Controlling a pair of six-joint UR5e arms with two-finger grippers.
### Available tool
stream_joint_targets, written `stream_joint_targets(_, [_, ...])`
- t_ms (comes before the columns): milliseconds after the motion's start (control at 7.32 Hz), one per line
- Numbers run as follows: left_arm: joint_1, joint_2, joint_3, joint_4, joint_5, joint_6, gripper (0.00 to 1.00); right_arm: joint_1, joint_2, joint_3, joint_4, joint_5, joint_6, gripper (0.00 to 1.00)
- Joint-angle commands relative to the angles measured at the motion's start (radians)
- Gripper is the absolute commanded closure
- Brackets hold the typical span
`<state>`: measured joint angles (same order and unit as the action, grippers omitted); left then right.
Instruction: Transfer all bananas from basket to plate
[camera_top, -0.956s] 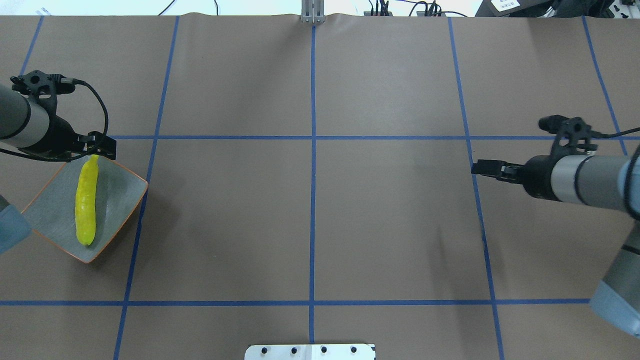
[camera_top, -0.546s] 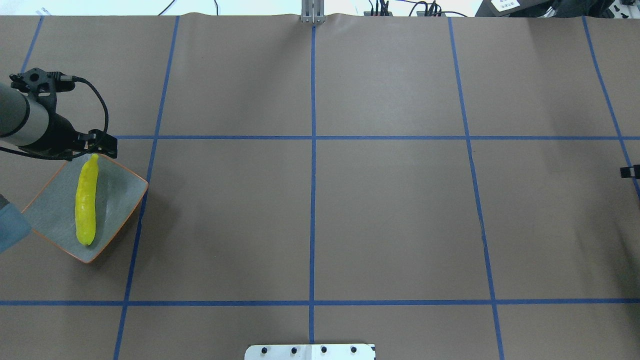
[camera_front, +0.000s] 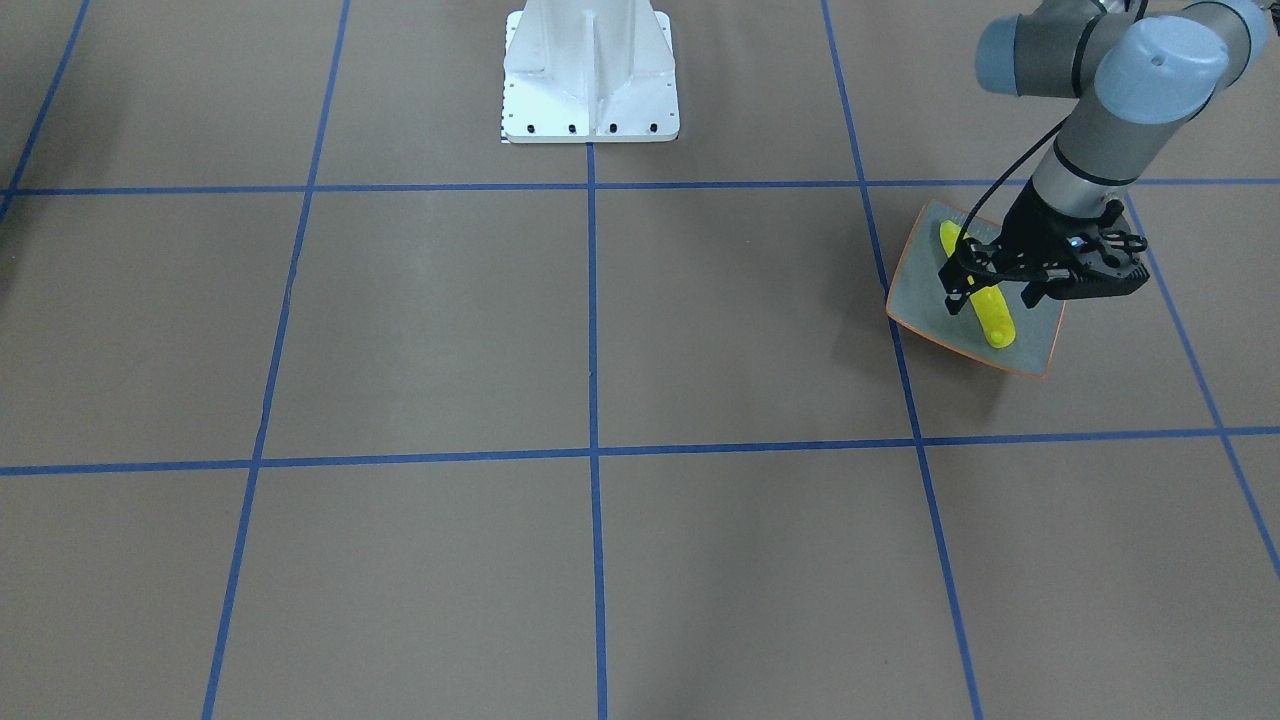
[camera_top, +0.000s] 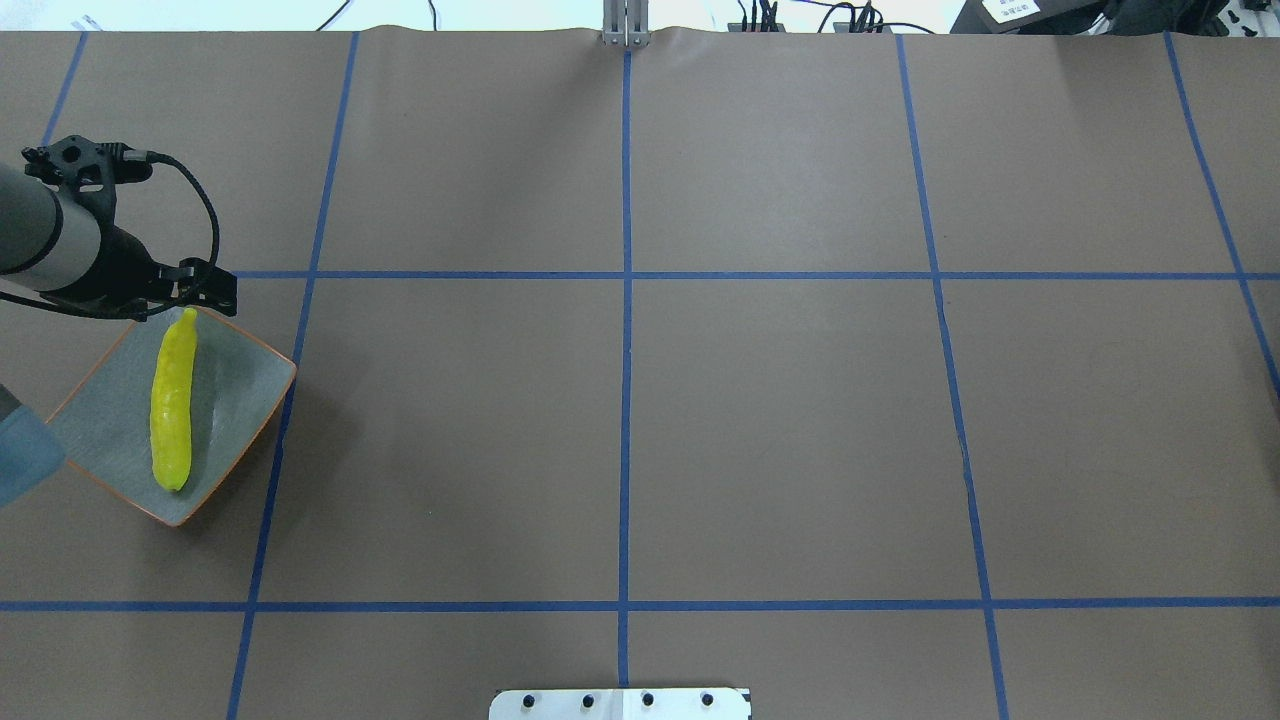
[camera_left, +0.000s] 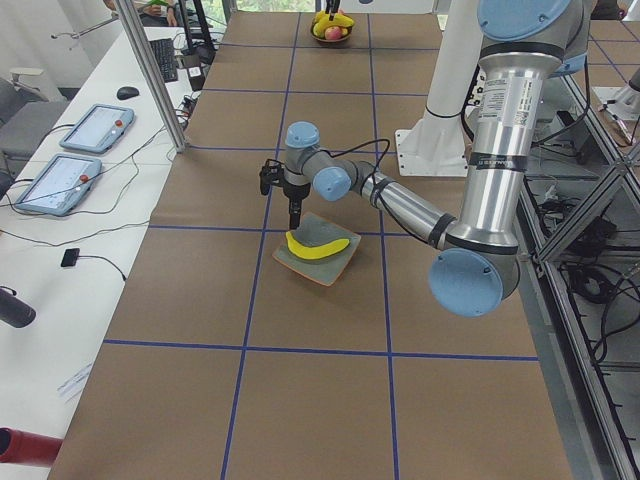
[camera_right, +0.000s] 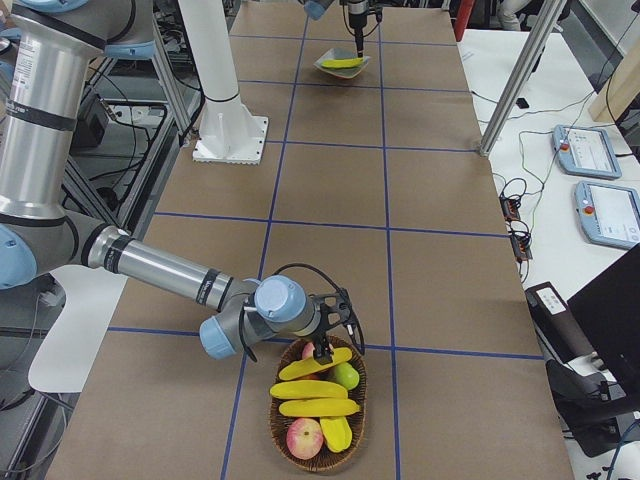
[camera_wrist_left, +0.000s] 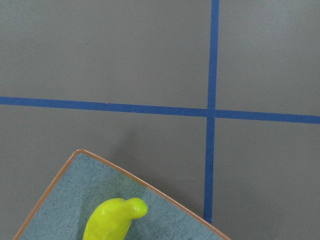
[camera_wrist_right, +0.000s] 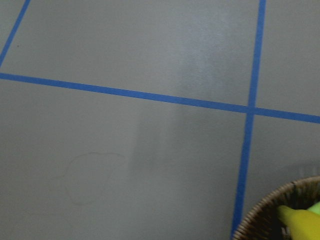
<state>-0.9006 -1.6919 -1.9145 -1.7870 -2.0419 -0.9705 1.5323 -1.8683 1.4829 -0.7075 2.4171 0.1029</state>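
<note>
Apples, green fruit (camera_right: 346, 375) crowd bananas (camera_right: 315, 407) in basket (camera_right: 362, 398).

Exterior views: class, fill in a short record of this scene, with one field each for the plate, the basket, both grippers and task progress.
Plate: grey-blue plate, far on the robot's left, holding one banana
Basket: wicker basket, far on the robot's right, with at least two bananas in basket among other fruit
Left gripper: left gripper above the plate's far corner, looks open, empty
Right gripper: right gripper over the basket; open or shut unclear
Progress: one moved, more remain
</note>
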Motion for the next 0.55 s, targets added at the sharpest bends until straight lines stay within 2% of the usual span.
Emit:
stream_joint_targets(0, [-0.001, 0.000, -0.001, 0.000, 0.000, -0.001, 0.00, 0.017, 0.006, -0.067, 0.000, -0.001, -0.098, 0.03])
stream_joint_targets(137, [-0.001, 0.000, -0.001, 0.000, 0.000, -0.002, 0.00, 0.019, 0.006, -0.075, -0.001, -0.001, -0.117, 0.11])
stream_joint_targets(273, [-0.001, 0.001, -0.001, 0.000, 0.000, -0.002, 0.00, 0.017, 0.009, -0.076, -0.001, -0.003, -0.117, 0.28])
stream_joint_targets(410, [-0.001, 0.001, -0.003, 0.000, 0.000, -0.002, 0.00, 0.017, 0.023, -0.098, -0.001, -0.003, -0.118, 0.37])
